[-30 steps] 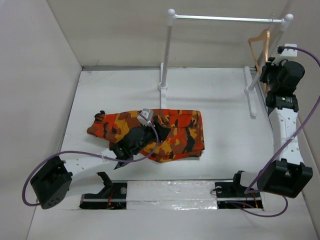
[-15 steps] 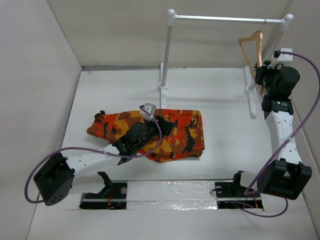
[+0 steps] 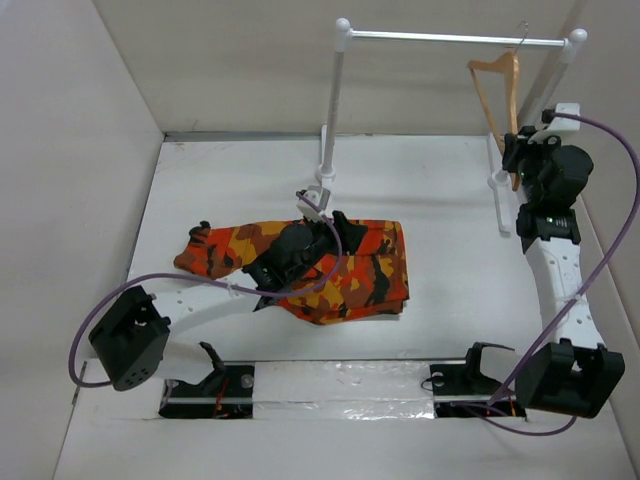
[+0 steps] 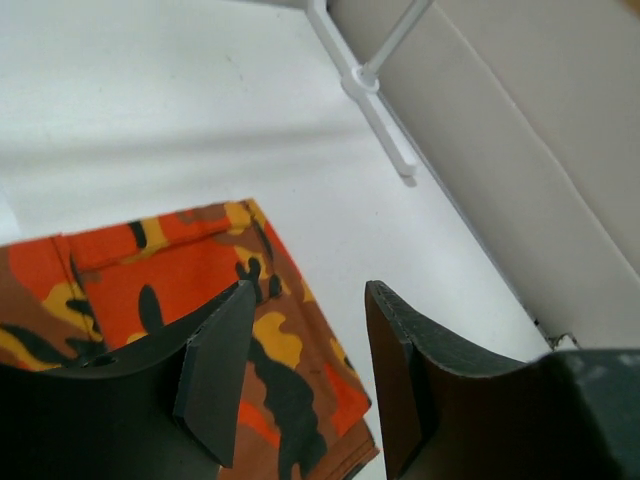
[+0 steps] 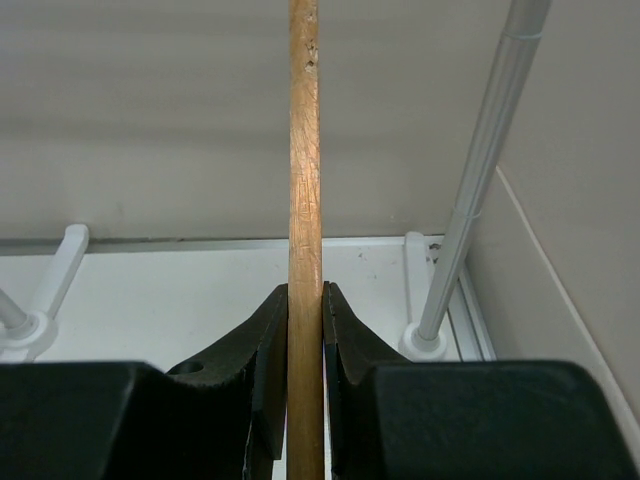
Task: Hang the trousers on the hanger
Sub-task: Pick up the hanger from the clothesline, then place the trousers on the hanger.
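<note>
Your right gripper: fingers clamped tight on a wooden bar of the hanger. In the wrist view the bar runs straight up the middle of the frame between both pads. Which bar of the triangle it is, you can't tell from there. In the top view the hanger sits in the upper right, tilted, its hook over the white rail close to the right post. The right arm reaches up along the right edge of the frame to the hanger's lower end.

Your left gripper: fingers apart, nothing between them. They sit over the right part of the trousers; the gap frames camo fabric and bare bench. Can't tell whether the tips touch the cloth.

The trousers lie folded and flat on the bench at the centre of the top view, well apart from the hanger, with the left arm coming in across them from the lower left. The rail's left post stands just behind them.
</note>
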### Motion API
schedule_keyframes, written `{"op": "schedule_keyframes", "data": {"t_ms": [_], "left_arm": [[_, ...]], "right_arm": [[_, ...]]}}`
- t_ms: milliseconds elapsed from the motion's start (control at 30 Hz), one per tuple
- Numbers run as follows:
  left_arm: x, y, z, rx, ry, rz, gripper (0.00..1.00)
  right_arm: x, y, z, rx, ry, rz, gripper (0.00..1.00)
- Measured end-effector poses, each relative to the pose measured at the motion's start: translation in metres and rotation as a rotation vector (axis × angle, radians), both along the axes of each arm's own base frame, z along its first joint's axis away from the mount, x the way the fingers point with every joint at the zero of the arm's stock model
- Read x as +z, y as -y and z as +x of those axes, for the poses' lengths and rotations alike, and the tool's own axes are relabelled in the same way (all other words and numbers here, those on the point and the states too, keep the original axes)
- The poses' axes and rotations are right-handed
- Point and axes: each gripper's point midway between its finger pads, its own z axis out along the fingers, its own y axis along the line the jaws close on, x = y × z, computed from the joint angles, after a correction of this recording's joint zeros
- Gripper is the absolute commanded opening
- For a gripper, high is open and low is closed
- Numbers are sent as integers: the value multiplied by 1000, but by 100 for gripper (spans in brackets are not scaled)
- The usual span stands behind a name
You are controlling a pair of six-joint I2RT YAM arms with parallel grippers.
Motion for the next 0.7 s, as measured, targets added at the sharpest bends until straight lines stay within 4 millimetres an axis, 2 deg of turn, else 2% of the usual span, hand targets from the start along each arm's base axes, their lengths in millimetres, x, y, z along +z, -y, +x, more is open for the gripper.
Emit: {"op": "schedule_keyframes", "data": {"t_ms": [200, 367, 467, 533, 600, 700], "left_arm": [[48, 20, 18, -1, 81, -41, 51], [94, 40, 37, 5, 158, -50, 56], [120, 59, 53, 3, 196, -40, 60], [130, 75, 64, -1, 209, -29, 61], [134, 92, 76, -10, 210, -12, 62], [121, 115, 90, -35, 186, 27, 63]], "right_arm": [[-33, -12, -12, 15, -46, 4, 0], [-41, -25, -25, 22, -54, -8, 0], [-47, -42, -38, 44, -47, -20, 0], [-58, -55, -46, 63, -54, -25, 0], [-77, -70, -53, 84, -86, -33, 0], [-115, -88, -60, 111, -166, -53, 0]]}}
